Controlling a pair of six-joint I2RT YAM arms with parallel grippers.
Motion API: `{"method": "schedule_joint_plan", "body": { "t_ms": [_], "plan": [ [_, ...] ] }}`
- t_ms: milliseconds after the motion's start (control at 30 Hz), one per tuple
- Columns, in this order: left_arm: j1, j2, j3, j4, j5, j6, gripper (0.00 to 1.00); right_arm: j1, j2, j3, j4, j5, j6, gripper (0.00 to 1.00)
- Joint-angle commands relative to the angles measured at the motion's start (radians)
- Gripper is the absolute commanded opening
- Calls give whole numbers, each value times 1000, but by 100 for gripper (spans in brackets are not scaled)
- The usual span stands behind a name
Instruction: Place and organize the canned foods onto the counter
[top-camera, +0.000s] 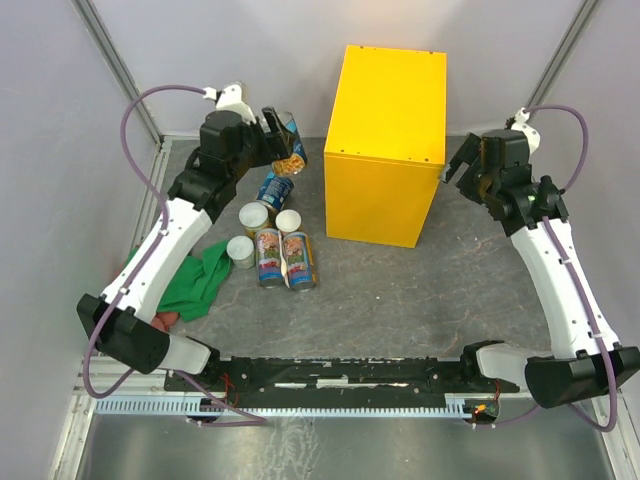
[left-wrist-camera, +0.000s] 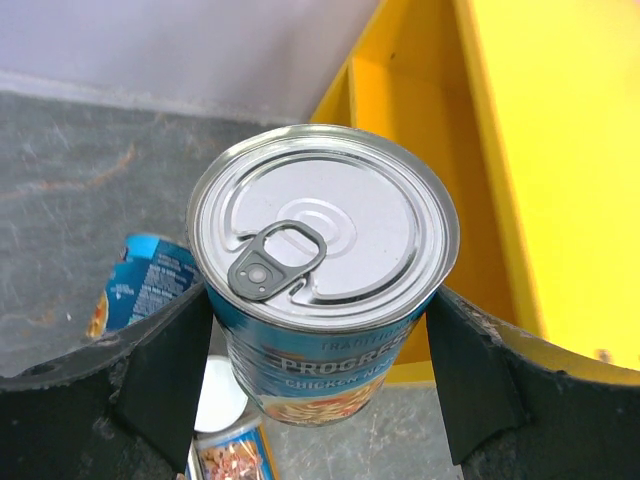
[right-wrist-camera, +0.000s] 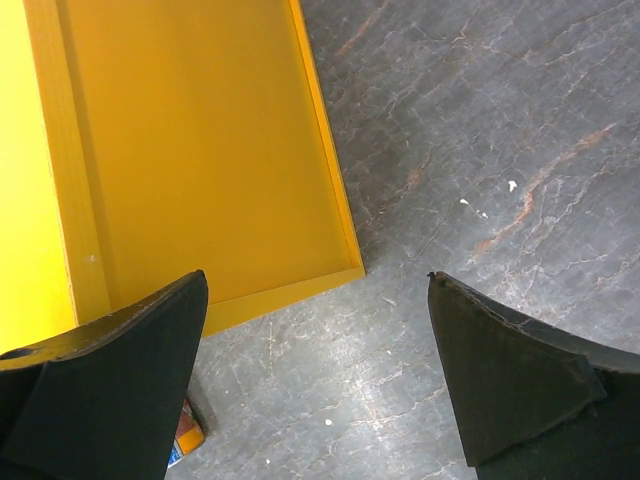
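Observation:
My left gripper (top-camera: 283, 140) is shut on a wide blue-labelled can (top-camera: 290, 146) and holds it in the air left of the yellow counter (top-camera: 385, 140). In the left wrist view the can (left-wrist-camera: 320, 270) shows its silver pull-tab top between my fingers (left-wrist-camera: 165, 370). The second blue can (top-camera: 275, 187) lies on the floor below. Three small pale-lidded cans (top-camera: 255, 215) stand and two slim colourful cans (top-camera: 284, 259) lie on their sides near it. My right gripper (top-camera: 455, 165) is open and empty by the counter's right side (right-wrist-camera: 200, 150).
A green cloth (top-camera: 195, 280) lies on the grey stone-patterned floor (top-camera: 400, 290) left of the cans. Grey walls close in the back and sides. The arm bases and a black rail (top-camera: 340, 375) run along the near edge.

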Motion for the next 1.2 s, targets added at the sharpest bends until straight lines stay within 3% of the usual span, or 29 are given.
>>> {"method": "schedule_joint_plan", "body": {
  "t_ms": [0,500,1167],
  "plan": [
    [-4,-102,190,155,-37,47,3,79,15,35,73,-26,0,99],
    [-5,-82,445,119,-74,98,3,283,147,130,127,41,-30,99],
    [-84,151,671,162,3,81,3,398,284,248,219,-23,-131,99]
  ]
}}
